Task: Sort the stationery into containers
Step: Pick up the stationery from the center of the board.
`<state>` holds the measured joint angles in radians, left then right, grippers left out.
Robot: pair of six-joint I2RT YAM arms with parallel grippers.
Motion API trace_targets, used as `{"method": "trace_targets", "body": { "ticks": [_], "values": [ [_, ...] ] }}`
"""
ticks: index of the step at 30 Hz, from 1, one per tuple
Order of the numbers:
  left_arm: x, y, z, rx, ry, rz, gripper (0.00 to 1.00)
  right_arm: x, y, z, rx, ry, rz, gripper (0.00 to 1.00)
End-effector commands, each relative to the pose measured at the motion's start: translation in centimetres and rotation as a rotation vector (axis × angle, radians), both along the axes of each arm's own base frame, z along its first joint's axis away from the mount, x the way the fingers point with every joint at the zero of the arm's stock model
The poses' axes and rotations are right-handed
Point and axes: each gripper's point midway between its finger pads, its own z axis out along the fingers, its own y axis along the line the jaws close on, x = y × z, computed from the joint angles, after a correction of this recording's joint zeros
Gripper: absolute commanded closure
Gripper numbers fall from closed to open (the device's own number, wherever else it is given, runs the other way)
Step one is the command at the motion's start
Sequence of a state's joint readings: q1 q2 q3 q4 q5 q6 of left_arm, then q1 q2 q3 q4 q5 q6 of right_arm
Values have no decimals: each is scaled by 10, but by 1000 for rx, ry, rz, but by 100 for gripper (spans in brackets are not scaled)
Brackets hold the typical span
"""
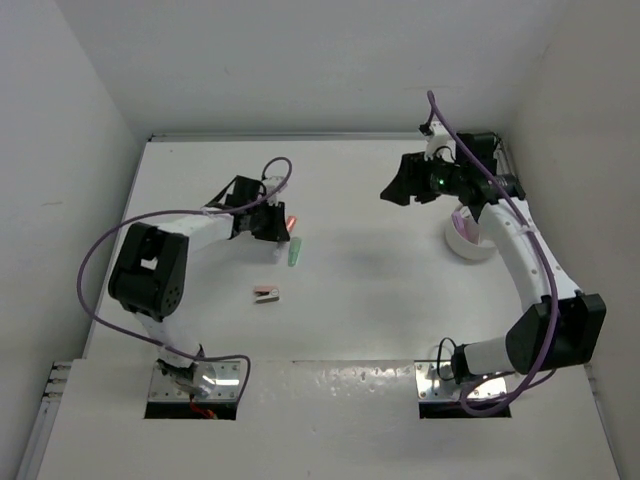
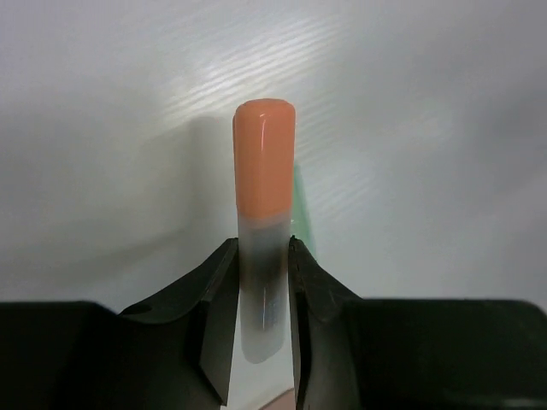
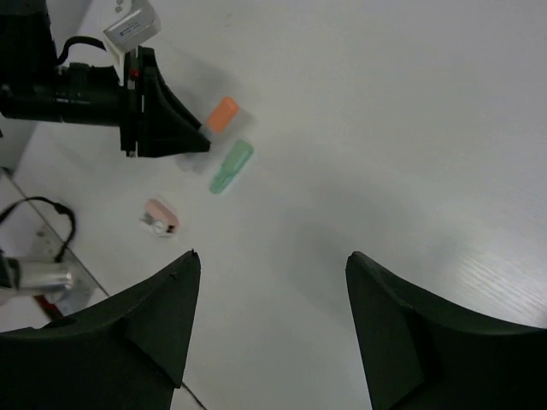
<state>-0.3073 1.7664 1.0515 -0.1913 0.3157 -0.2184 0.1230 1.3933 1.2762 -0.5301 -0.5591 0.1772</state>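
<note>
Bright even overhead light; soft shadows; glare streaks on table (image 2: 367,85); orange highlighter (image 2: 265,154) near lens slightly blurred.

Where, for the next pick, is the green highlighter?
The green highlighter lies left of centre in the top view, beside the orange highlighter in the left gripper.

Green highlighter (image 2: 303,213) mostly behind orange highlighter (image 2: 265,158)

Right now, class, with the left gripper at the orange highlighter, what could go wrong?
The left gripper holds the orange highlighter by its clear barrel, cap jutting forward; it may tilt or slip on lifting. The green highlighter lies beside it and could be knocked. The white tub sits under the right arm, so the arms may crowd there.
</note>
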Motion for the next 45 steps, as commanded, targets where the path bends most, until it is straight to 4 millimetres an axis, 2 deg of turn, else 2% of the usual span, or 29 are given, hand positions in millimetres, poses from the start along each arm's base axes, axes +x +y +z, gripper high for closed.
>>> {"method": "trace_targets", "body": {
  "ticks": [1, 4, 6, 8, 10, 11, 14, 21, 24, 27, 28, 30, 31, 33, 34, 35, 37, 39, 40, 43, 44, 45],
  "values": [
    [11, -51, 113, -338, -268, -150, 88, 10, 36, 25, 212, 1, 25, 32],
    [-4, -71, 167, -482, -344, -233, 87, 13, 64, 35, 284, 35, 58, 31],
    [-21, -87, 190, -562, -332, -295, 86, 15, 79, 30, 282, 63, 94, 32],
    [-32, -99, 208, -644, -299, -331, 86, 10, 98, 36, 285, 60, 151, 32],
    [-37, -102, 219, -693, -292, -335, 86, 9, 112, 37, 291, 66, 176, 32],
    [-41, -104, 228, -738, -293, -346, 86, 8, 115, 37, 294, 71, 179, 33],
    [-50, -109, 241, -796, -275, -365, 86, 9, 125, 40, 316, 75, 196, 33],
    [-59, -123, 252, -824, -267, -401, 88, 8, 137, 44, 320, 68, 224, 37],
    [-62, -130, 247, -814, -258, -413, 89, 12, 139, 45, 330, 70, 219, 44],
    [-63, -133, 245, -800, -257, -423, 89, 14, 142, 47, 335, 67, 223, 65],
    [-63, -133, 246, -797, -259, -426, 89, 15, 142, 46, 335, 70, 222, 80],
    [-61, -133, 248, -790, -269, -425, 87, 14, 141, 46, 329, 68, 227, 92],
    [-59, -131, 243, -769, -264, -420, 71, 13, 140, 45, 324, 69, 227, 96],
    [-53, -129, 243, -734, -276, -409, 44, 16, 129, 48, 310, 55, 212, 100],
    [-48, -124, 231, -673, -261, -382, 27, 16, 125, 49, 303, 50, 209, 100],
    [-43, -121, 226, -634, -262, -365, 22, 20, 111, 51, 282, 39, 187, 100],
    [-35, -109, 219, -570, -281, -331, 18, 31, 83, 55, 259, 15, 135, 100],
    [-28, -96, 213, -533, -298, -299, 15, 34, 57, 50, 182, -12, 108, 100],
    [-27, -90, 205, -505, -281, -276, 14, 41, 36, 50, 151, -32, 71, 100],
    [-21, -76, 194, -446, -291, -249, 14, 44, -8, 38, -40, -122, 56, 100],
    [-20, -72, 194, -435, -298, -245, 14, 46, -33, 25, -137, -163, 71, 100],
    [-18, -68, 193, -423, -307, -243, 14, 46, -50, 24, -212, -203, 53, 100]
  ]
}}
